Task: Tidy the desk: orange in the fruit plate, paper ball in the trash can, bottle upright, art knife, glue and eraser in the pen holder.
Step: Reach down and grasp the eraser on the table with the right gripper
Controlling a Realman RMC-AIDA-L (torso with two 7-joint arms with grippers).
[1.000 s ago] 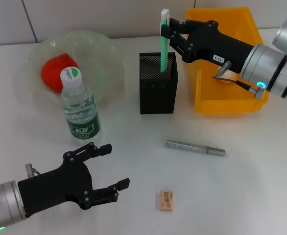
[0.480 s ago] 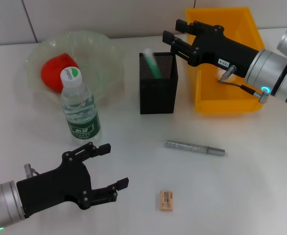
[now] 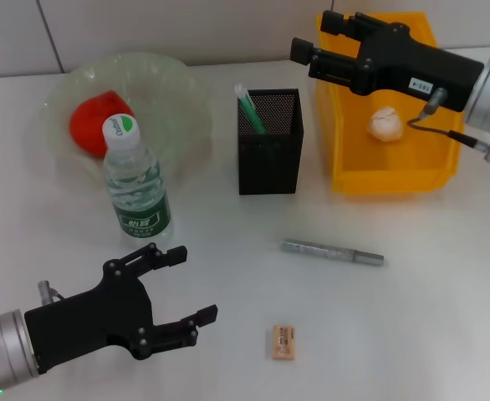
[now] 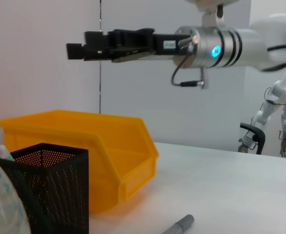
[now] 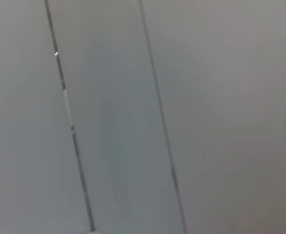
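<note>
My right gripper [image 3: 310,35] is open and holds nothing, hovering by the back left corner of the yellow trash can [image 3: 395,177]; it also shows in the left wrist view [image 4: 91,46]. The green glue [image 3: 249,104] leans inside the black mesh pen holder [image 3: 270,159]. A paper ball [image 3: 385,124] lies in the trash can. The orange [image 3: 94,121] sits in the fruit plate [image 3: 174,83]. In front of the plate the bottle [image 3: 136,184] stands upright. The grey art knife [image 3: 333,251] and the eraser [image 3: 284,342] lie on the desk. My left gripper [image 3: 196,282] rests open at the front left.
The left wrist view shows the trash can [image 4: 109,146], the pen holder [image 4: 50,185], the bottle's edge [image 4: 1,204] and the art knife's tip [image 4: 178,225]. The right wrist view shows only a wall. Bare white desk lies around the knife and eraser.
The right gripper let go of the green glue, which dropped into the pen holder, then drew back to the right over the trash can. The left arm barely moved.
</note>
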